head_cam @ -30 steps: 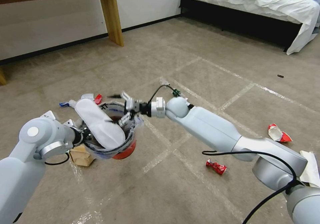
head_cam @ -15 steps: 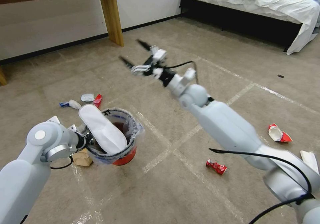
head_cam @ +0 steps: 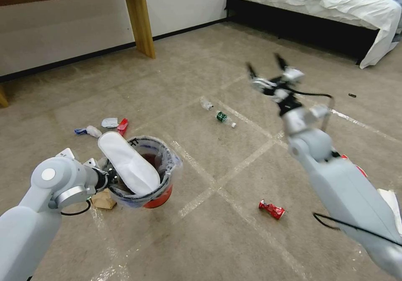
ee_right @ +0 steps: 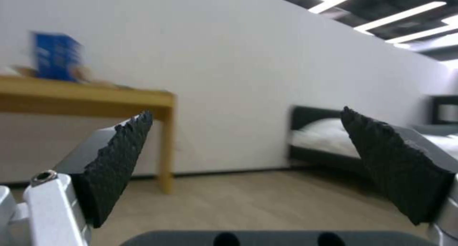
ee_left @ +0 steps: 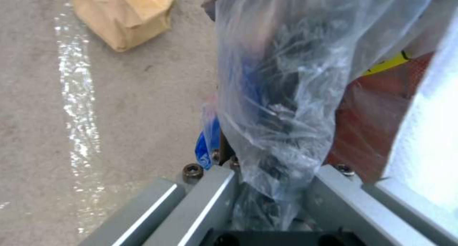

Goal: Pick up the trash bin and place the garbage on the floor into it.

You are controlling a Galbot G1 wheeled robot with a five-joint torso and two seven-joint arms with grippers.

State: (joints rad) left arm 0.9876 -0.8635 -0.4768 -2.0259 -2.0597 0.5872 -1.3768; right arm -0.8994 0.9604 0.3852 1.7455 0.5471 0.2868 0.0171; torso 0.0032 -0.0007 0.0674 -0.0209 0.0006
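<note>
Trash bin (head_cam: 157, 189) in left gripper (ee_left: 267, 188) jaws

Three cameras: head high and wide, two wrist cams.

Head view looks forward and down over the beige-grey taped carpet floor (head_cam: 234, 226), framing the small round red plastic trash bin with its crinkly clear bag liner (head_cam: 144, 176) in the near part, the light wooden table leg (head_cam: 140, 17) far beyond the bin and the white-sheeted dark-framed bed (head_cam: 318, 4) far off. Left wrist view sits right against that bin (ee_left: 367, 110), looking down along its bag onto carpet (ee_left: 38, 113); it shares bin and carpet with the head view. Right wrist view looks level across the room; shares table (ee_right: 95, 95) and bed (ee_right: 329, 138).
</note>
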